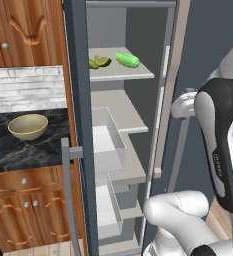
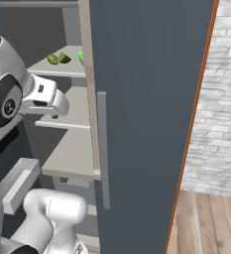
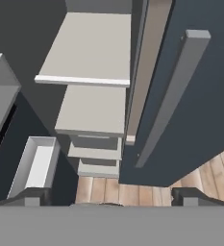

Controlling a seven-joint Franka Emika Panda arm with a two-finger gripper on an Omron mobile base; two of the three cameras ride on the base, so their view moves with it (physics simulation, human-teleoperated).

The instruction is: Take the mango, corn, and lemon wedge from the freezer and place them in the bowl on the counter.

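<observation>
In the left base view, the freezer [image 1: 83,125] is seen with its left door open, its pale shelves exposed. On the top visible shelf [image 1: 119,72], the lemon wedge [image 1: 102,61] lies near the shelf's left edge, touching or just beside a second olive-green piece [image 1: 93,64] that is partly cut off by the freezer's front frame. A bright green elongated item [image 1: 127,60] lies towards the right edge of the same shelf, apart from the wedge. Clear bins are fixed to the inside of the open left door below. The bowl [image 1: 28,126] sits on the counter [image 1: 23,150], left of the freezer, near the counter's back edge by the white brick wall [image 1: 25,90]. The arm [image 1: 220,145] is raised at the right, its upper link standing upright in front of the closed right door [image 1: 208,45], with the wrist bent towards the shelves at mid height.

In the right base view, the arm's white wrist [image 2: 42,99] is reached in front of the shelves, level with the second shelf and below the lemon wedge [image 2: 63,58] and the piece beside it [image 2: 52,59]. The closed right door [image 2: 146,124] with its grey bar handle [image 2: 103,149] fills the middle.

In the hand view, the camera is pointed downward along the shelf fronts to the wooden floor [image 3: 132,190]. The gripper [image 3: 108,199] is seen with its fingertips [image 3: 31,197] set wide apart and nothing between them. The door handle [image 3: 173,96] runs down the right side.
</observation>
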